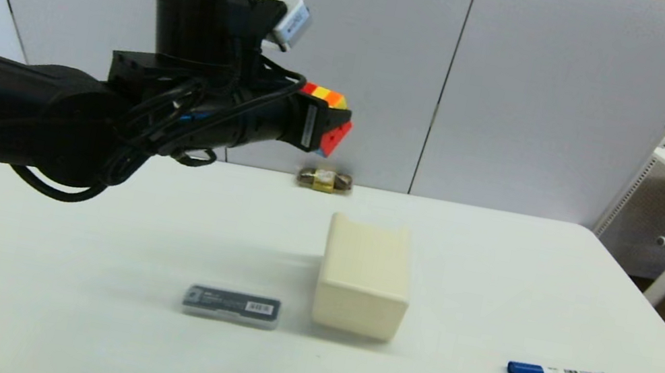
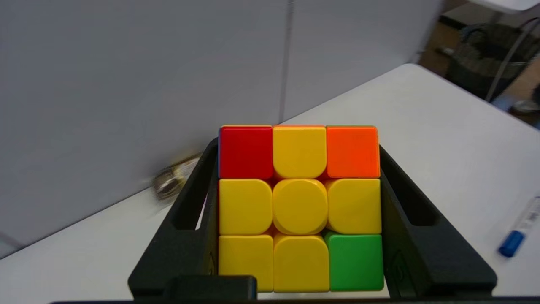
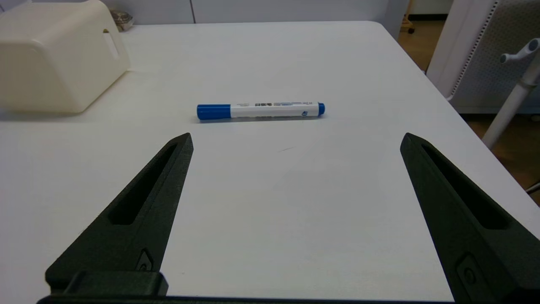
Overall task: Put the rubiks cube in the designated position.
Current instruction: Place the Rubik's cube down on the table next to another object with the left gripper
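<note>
Left hand (image 1: 333, 124) pinching the rubiks cube (image 1: 329, 119) high above the cream box (image 1: 363, 277); I am planning a slow, level descent onto bare bench (image 1: 88, 253) beside that box, releasing only after contact.

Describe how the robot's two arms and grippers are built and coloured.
The left arm is matte black with thick rounded links, loose black cables looped along it, and a small white-grey box mounted above the wrist. The left gripper has two long, flat black fingers with slot-shaped cutouts. The right gripper matches: two black tapering fingers, slotted, with pointed tips.
</note>
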